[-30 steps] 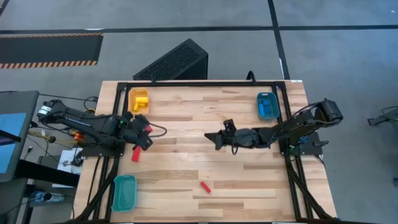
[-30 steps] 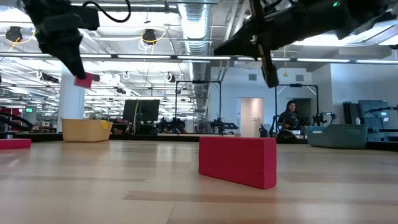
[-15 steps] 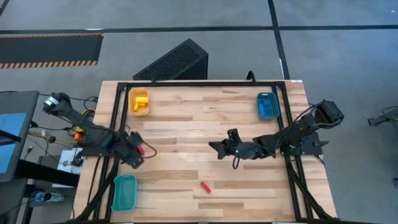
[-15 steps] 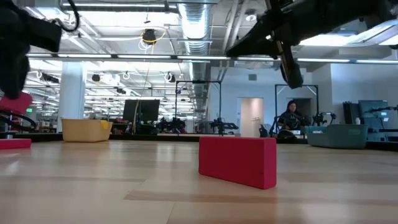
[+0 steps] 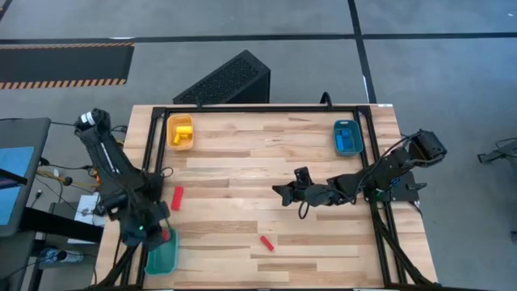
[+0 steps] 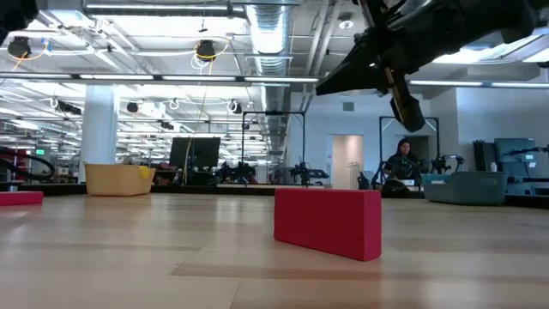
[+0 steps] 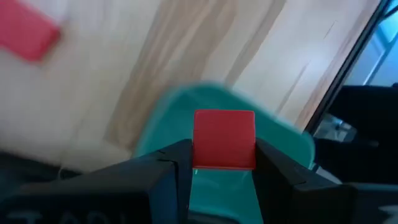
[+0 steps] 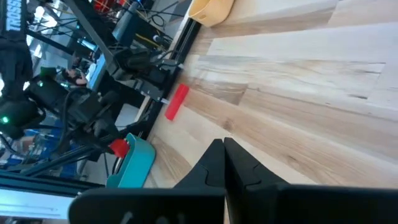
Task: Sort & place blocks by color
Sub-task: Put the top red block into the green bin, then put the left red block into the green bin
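Note:
My left gripper hangs over the teal tray at the table's near left corner, shut on a small red block. A red bar lies flat on the table just beyond the tray. Another red block lies near the front middle and fills the low view. My right gripper hovers shut over the table's middle, holding nothing. Yellow blocks sit in the yellow tray, blue ones in the blue tray. My left gripper pinches the red block by two opposite sides between its two fingers. The fingers slant down from the table's left side. The block is lifted clear, above the teal tray's hollow.
A black metal frame runs along the table's edges. A dark ridged box sits beyond the far edge. Cables and a screen stand off the left side. Bare wood lies between the two arms.
My left gripper has swung from the table's left middle toward the near edge, turning and tipping downward as it went. It carried the red block to above the teal tray. My right gripper has drifted a little toward the near edge, still shut.

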Controlling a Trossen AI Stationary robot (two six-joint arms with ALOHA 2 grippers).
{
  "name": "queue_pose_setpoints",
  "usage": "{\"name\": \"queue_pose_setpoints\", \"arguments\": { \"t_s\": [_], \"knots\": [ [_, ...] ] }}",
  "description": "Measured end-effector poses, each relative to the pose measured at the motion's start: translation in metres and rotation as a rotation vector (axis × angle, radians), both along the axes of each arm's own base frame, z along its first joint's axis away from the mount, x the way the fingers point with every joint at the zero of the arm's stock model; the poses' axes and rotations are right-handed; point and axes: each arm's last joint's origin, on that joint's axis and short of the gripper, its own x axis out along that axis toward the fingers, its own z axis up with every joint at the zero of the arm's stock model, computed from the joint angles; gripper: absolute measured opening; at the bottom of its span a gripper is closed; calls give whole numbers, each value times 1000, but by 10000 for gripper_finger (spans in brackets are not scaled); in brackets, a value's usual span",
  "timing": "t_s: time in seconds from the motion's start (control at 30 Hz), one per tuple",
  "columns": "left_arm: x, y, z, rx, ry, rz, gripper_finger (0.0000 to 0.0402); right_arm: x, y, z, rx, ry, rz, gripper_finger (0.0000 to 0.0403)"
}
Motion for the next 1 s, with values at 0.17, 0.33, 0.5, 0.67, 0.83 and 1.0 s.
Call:
{"name": "queue_pose_setpoints", "arguments": {
  "t_s": [0.17,0.33,0.5,0.67,0.83,1.0],
  "knots": [
    [-15,-18,-12,37,76,-13,103,4,-10,-1,31,8,18,8],
    [-18,-33,-28,92,142,-16,113,4,-11,0,79,-7,9,8],
    [-15,-43,-38,109,151,-23,141,1,1,1,109,-29,6,8],
    [-15,-44,-40,112,152,-23,167,-3,22,7,117,-25,-16,8],
    [-15,-44,-40,112,150,-27,191,-10,45,13,127,18,-15,8],
    [-14,-44,-38,116,147,-35,208,-22,63,9,136,101,29,8]
  ]
}}
